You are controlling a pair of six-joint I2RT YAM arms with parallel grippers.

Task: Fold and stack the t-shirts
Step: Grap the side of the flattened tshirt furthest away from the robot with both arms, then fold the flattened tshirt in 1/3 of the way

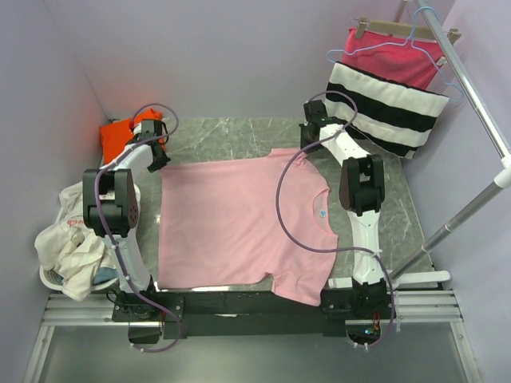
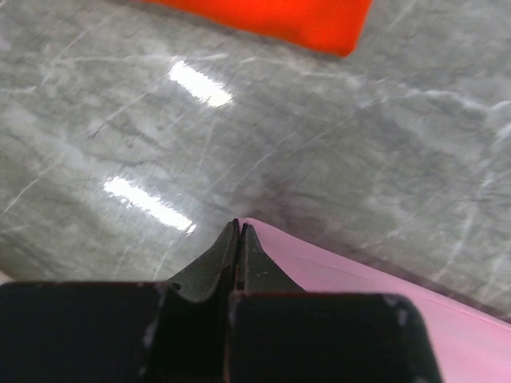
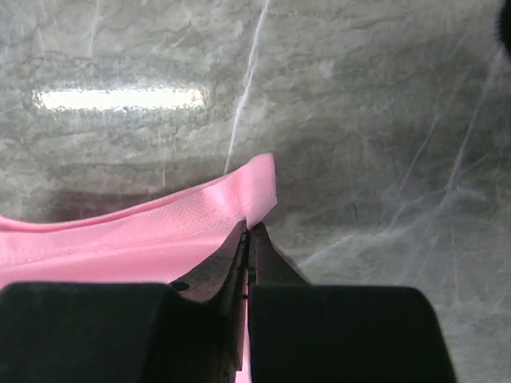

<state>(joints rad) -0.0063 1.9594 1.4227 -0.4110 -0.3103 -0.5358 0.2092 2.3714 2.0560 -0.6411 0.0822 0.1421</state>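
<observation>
Pink tee [image 1: 231, 219] lies flat on the table [image 1: 239, 136], running back from both sets of jaws toward the arm bases.

Left gripper [image 2: 238, 225]: jaws shut, tips meeting right at a corner of the pink edge. The cloth runs off to the right of the tips and the bite looks thin.

Right gripper [image 3: 248, 227]: jaws shut on the sleeve hem, which stands up just past the tips.

Risks, biggest first:
- Skewed fold. One grip is on a body corner and the other on a sleeve. If the arms rise or travel unequally, the tee would likely twist and land crooked.
- Left bite slipping. With so little cloth between those tips, a pull may free the corner and drop that side.
- Snag. The orange tee [image 1: 118, 137] sits just beyond the left jaws, and a swing that way could drag it.
- Sleeve grip. I cannot tell whether it holds one layer or two. One layer alone would bunch.

Counts:
- Table: 1
- Pink tee: 1
- Striped cloth [image 1: 391, 112]: 1
- Magenta cloth [image 1: 391, 56]: 1
- Basket [image 1: 48, 277] of pale laundry: 1
- Orange tee: 1
- Grippers: 2
</observation>
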